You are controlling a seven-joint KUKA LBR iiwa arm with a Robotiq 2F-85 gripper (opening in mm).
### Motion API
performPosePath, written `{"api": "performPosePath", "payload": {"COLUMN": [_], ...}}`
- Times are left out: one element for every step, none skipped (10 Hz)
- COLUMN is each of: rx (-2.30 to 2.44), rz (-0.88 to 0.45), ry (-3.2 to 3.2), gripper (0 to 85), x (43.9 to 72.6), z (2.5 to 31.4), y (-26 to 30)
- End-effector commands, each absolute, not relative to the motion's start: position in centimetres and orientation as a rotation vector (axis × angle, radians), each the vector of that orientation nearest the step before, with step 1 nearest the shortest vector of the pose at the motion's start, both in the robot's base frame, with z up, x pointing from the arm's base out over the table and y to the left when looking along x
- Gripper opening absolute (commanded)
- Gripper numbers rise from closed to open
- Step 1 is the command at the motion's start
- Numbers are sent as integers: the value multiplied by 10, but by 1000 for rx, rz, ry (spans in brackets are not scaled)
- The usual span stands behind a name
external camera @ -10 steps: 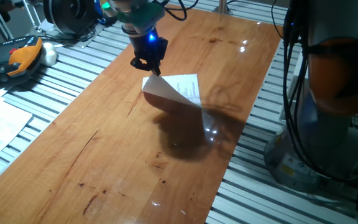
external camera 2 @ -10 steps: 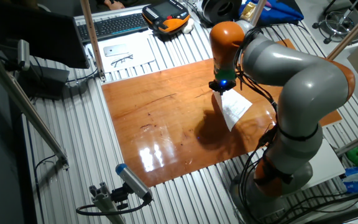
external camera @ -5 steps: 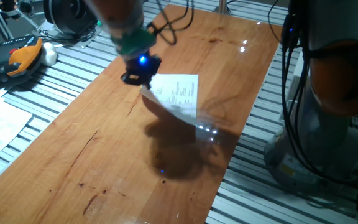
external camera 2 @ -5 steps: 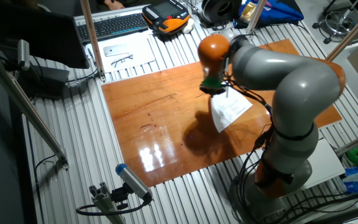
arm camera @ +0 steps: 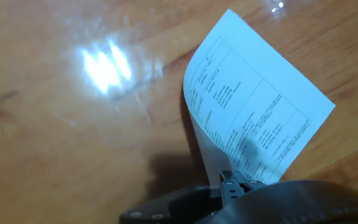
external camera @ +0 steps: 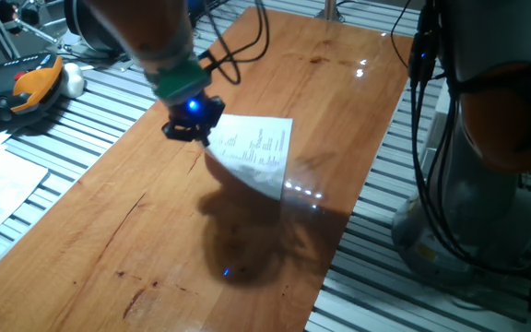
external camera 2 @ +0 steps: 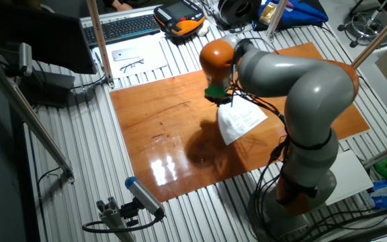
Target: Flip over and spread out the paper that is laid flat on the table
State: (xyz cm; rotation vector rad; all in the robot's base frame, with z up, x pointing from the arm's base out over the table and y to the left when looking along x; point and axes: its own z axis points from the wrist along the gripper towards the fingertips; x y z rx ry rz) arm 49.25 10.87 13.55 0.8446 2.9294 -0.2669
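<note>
Gripper: the gripper [external camera: 194, 136] sits over the middle of the table's width, toward the far half in one fixed view; blue light glowing on its body. In the hand view its tip [arm camera: 232, 185] shows at 6 o'clock of the frame.
Fingers: closed tight on one edge of the paper; no gap visible between them in the hand view.
Paper: the paper [external camera: 254, 152] hangs from the gripper, extending toward 4 o'clock from it in one fixed view. Printed face up, rows of small dark text legible as lines only. In the hand view the sheet [arm camera: 253, 118] curls, its left edge bowed upward, and runs from the fingers toward 12 o'clock.
Paper contact: the held edge is lifted off the surface; whether the far edge touches the wood cannot be told. A dark shadow lies on the wood at 6 o'clock of the sheet.
Table: the table [external camera: 136, 221], glossy reddish-brown wood with dark grain marks, reflects bright lamp spots. In the other fixed view the paper [external camera 2: 240, 121] lies toward the right half of the top [external camera 2: 153, 114].
Arm: grey and orange links arch over the table's right end in the other fixed view.
Surroundings: grey slatted surface [external camera: 90, 111] around the table.
</note>
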Motion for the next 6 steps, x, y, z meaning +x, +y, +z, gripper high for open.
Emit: {"api": "performPosePath", "payload": {"rx": [843,840,843,858,879,893], "rz": [-240,-232,-208,-200,-197,-185], "ry": [2927,2927,2929,2921,2906,2897], "gripper": [0,0,0,170,340,510], "x": [493,494,494,493,491,489], "z": [130,126,125,124,123,123], "y": [111,110,110,111,113,114]}}
